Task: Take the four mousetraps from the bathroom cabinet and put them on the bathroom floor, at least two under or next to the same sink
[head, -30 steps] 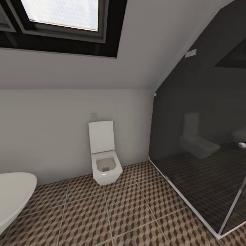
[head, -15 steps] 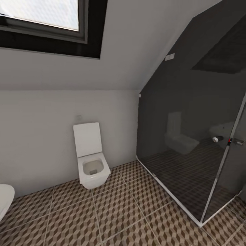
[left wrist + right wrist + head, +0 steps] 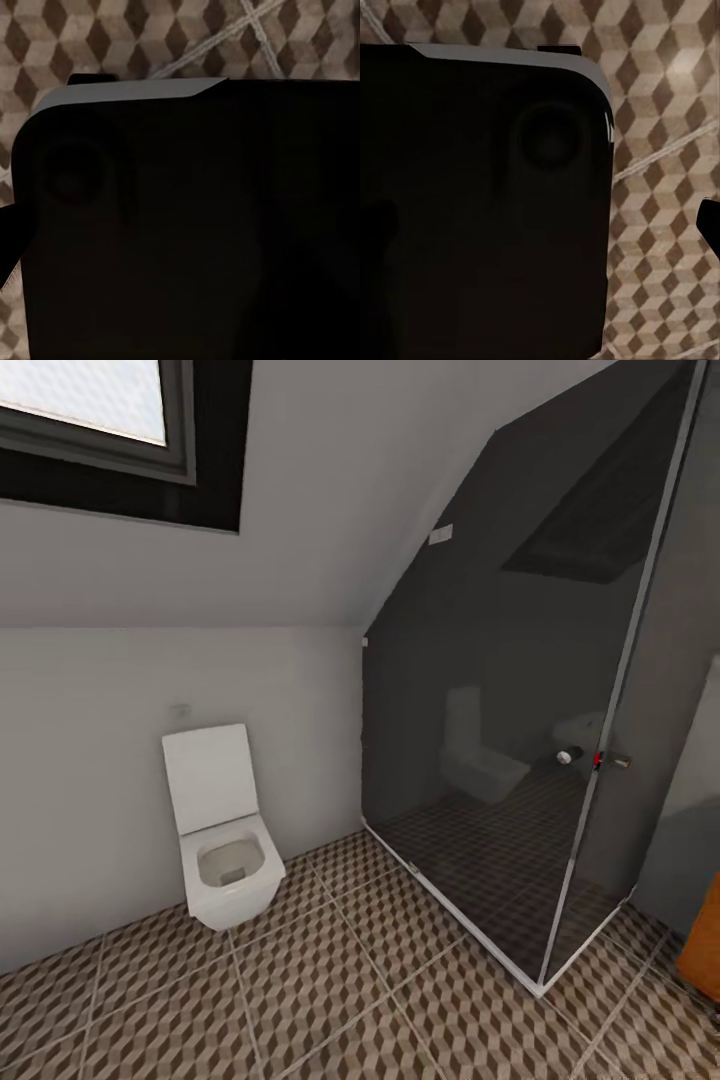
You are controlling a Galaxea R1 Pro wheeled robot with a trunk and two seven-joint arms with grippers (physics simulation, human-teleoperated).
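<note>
I am looking into the bathroom corner: a white wall-hung toilet [image 3: 222,840] at lower left of the head view, a dark glass shower enclosure [image 3: 520,740] across the right half, a skylight [image 3: 90,400] at upper left. No mousetraps are in sight. An orange-brown edge at the far lower right [image 3: 702,950] may be the cabinet, but so little of it is in frame that I cannot be sure.

Both wrist cameras look down past a black body onto the bathroom floor [image 3: 330,1000]. Black fingertips show at the side edges of both, so both hands look open, though I cannot tell whether either holds anything.

My main worry is the shower's glass corner post [image 3: 560,920], which juts out toward the lower right between me and that orange edge. Swinging the base that way could clip it, I judge, since the dark glass is hard to read. The open tiles across the lower centre give the room to move; the toilet leaves less room at left.
</note>
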